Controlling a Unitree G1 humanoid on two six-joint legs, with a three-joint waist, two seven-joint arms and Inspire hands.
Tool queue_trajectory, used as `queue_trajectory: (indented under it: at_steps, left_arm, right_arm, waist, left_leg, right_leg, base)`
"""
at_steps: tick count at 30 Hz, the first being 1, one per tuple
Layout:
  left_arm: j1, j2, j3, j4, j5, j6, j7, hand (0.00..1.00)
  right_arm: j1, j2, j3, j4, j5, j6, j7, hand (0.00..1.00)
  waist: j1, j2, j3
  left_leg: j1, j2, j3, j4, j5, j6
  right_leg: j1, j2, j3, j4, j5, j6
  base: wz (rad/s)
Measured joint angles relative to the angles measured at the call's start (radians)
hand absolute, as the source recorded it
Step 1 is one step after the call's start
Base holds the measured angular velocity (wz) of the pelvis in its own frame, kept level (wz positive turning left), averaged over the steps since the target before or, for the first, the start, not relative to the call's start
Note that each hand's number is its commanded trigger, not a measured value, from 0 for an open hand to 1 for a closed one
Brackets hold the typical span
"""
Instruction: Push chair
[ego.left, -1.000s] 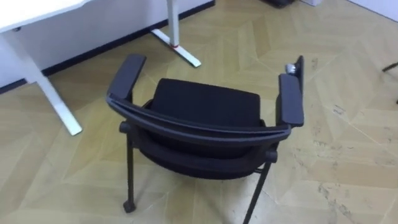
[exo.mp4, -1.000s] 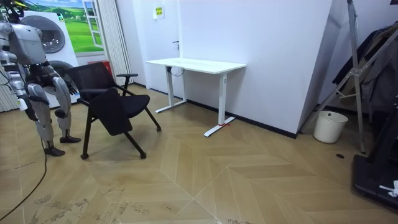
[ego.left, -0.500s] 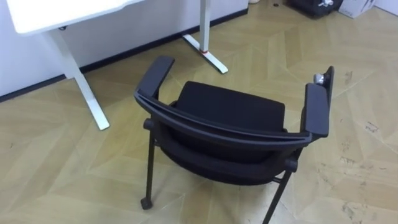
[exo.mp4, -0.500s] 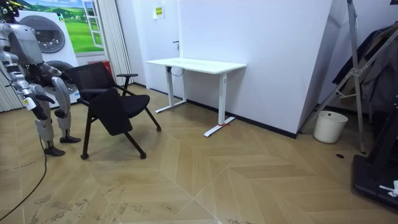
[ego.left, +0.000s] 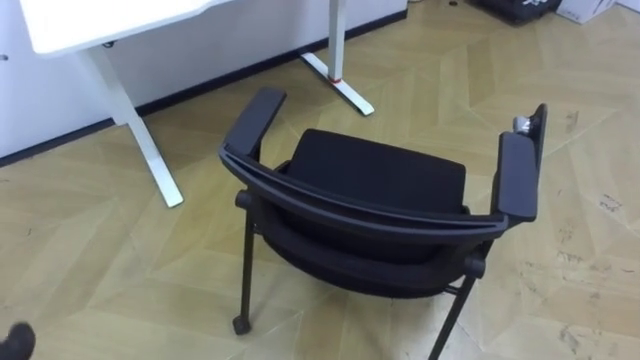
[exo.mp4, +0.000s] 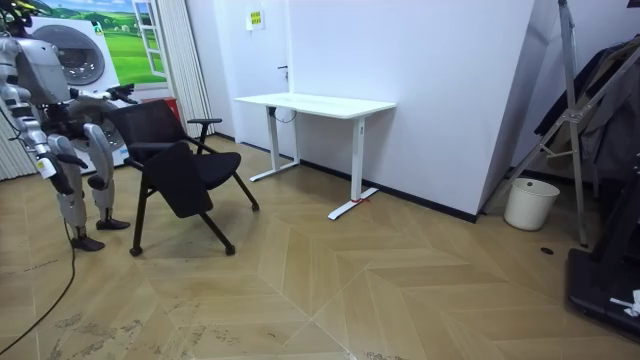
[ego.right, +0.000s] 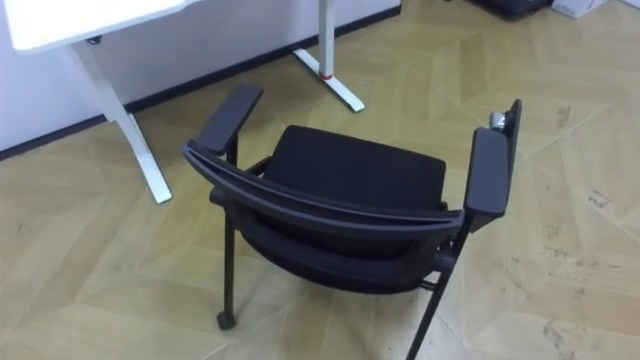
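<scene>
One black chair (ego.left: 380, 182) near one white desk (ego.left: 100, 20)

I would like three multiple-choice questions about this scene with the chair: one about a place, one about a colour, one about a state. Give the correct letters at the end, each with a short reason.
1. Where is the chair in relation to the white desk?
A. Pushed under it.
B. On the floor near it, apart from it.
C. On top of it.

2. What colour is the chair's seat?
A. Red.
B. White.
C. Black.

3. In what state is the chair?
A. Upright on its legs.
B. Lying on its side.
C. Upside down.

Answers:
1 B: bare wooden floor shows between the chair and the desk's legs.
2 C: the seat, back and armrests are all black.
3 A: the seat faces up and the legs reach down to the floor.
</scene>
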Motion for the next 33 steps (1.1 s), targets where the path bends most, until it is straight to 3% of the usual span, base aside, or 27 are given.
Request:
queue_trajectory:
  at_steps: [5,7,10,13,19,22,27,33]
  left_arm:
    - [-0.002,0.002,-0.029,-0.102,0.237,0.01,0.015,0.0]
    - [-0.008,0.003,-0.041,-0.133,0.384,0.011,0.015,0.0]
    - [-0.012,0.022,-0.083,-0.176,0.507,0.023,0.015,0.0]
    - [-0.031,0.032,-0.132,-0.183,0.589,0.032,0.012,0.0]
    - [-0.029,0.066,-0.197,-0.221,0.674,0.037,0.001,0.0]
    - [-0.029,0.068,-0.231,-0.221,0.687,0.038,-0.01,0.0]
    - [-0.029,0.07,-0.281,-0.221,0.694,0.038,-0.028,0.0]
    - [-0.029,0.11,-0.321,-0.219,0.722,0.046,-0.039,0.0]
  right_arm:
    - [0.003,0.001,-0.001,0.001,-0.034,0.001,0.001,0.0]
    - [0.011,0.001,-0.002,0.001,-0.04,0.0,0.004,0.0]
    - [0.018,0.002,0.001,0.006,-0.043,0.001,0.007,0.0]
    - [0.027,0.002,0.002,0.006,-0.043,0.001,0.026,0.0]
    - [0.02,-0.002,0.001,0.016,-0.056,0.001,0.057,0.0]
    - [0.014,-0.005,0.001,0.019,-0.054,0.001,0.071,0.0]
    - [-0.008,-0.007,0.002,0.038,-0.057,0.002,0.075,0.0]
    - [-0.001,-0.009,0.001,0.049,-0.057,0.023,0.09,0.0]
  waist:
    - [-0.037,-0.004,0.0026]
    - [-0.047,-0.005,0.0035]
    - [-0.065,0.002,0.0069]
    - [-0.068,0.011,0.0043]
    - [-0.094,0.031,0.0014]
    - [-0.111,0.035,-0.0013]
    - [-0.121,0.028,-0.0022]
    - [-0.13,0.008,-0.0025]
  left_leg:
    - [0.001,0.001,0.0,0.0,0.0,0.0]
    - [0.002,0.001,0.0,-0.001,0.0,0.0]
    - [0.0,0.002,0.002,-0.002,0.0,0.0]
    - [-0.001,0.003,0.009,-0.003,0.0,0.0]
    - [-0.001,0.003,0.028,-0.004,0.0,0.0]
    - [0.001,0.004,0.032,-0.005,0.0,0.0]
    - [0.017,0.009,0.055,-0.017,0.001,0.001]
    - [0.02,0.009,0.058,-0.019,0.001,0.001]
  right_leg:
    - [0.002,-0.001,0.006,-0.001,0.0,0.0]
    - [0.0,-0.001,0.008,-0.002,0.0,0.0]
    - [-0.002,-0.001,0.012,-0.002,0.0,0.0]
    - [-0.002,-0.001,0.02,-0.002,0.0,0.0]
    - [-0.008,0.0,0.031,-0.002,0.0,0.0]
    - [-0.009,-0.001,0.035,-0.002,0.0,0.0]
    - [-0.013,0.002,0.06,-0.001,0.0,0.0]
    - [-0.015,0.002,0.073,-0.001,0.0,0.0]
  base:
    - [0.0]
    - [0.0]
    - [-0.01]
    - [-0.08]
    - [-0.08]
    - [-0.02]
    - [-0.14]
    - [-0.04]
